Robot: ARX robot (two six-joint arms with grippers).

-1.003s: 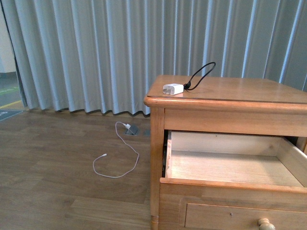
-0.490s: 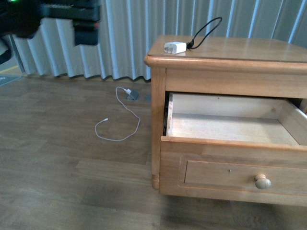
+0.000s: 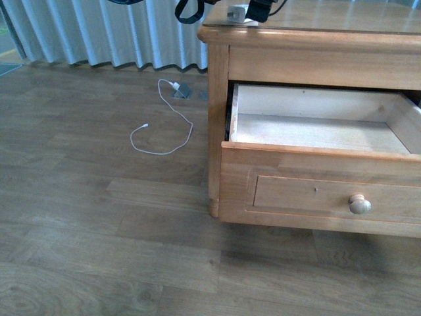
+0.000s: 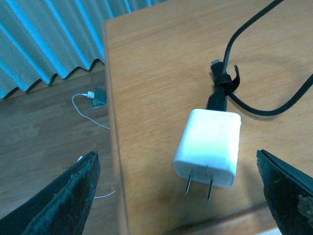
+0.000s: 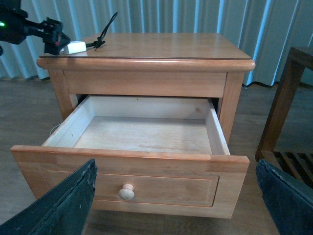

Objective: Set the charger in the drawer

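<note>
The charger point(image 4: 209, 147), a white plug block with a black looped cable point(image 4: 264, 98), lies on the top of the wooden nightstand point(image 3: 217, 118) near its left edge. My left gripper point(image 4: 176, 153) is open just above it, with a finger point(image 4: 63, 200) on either side and not touching. The charger also shows in the front view point(image 3: 237, 13) and in the right wrist view point(image 5: 76, 47). The drawer point(image 5: 142, 132) is pulled out and empty, its round knob point(image 5: 127, 192) facing my right gripper point(image 5: 175, 164). That gripper is open and holds nothing in front of the drawer.
A long thin white cable point(image 3: 161, 128) lies on the wooden floor left of the nightstand, running to a grey floor socket point(image 3: 182, 91). Pleated curtains point(image 3: 99, 33) hang behind. A dark wooden frame point(image 5: 288, 98) stands to the right of the nightstand.
The front view has tilted downward. My left arm has come in from the upper left to above the charger. The charger and the open drawer have not moved.
</note>
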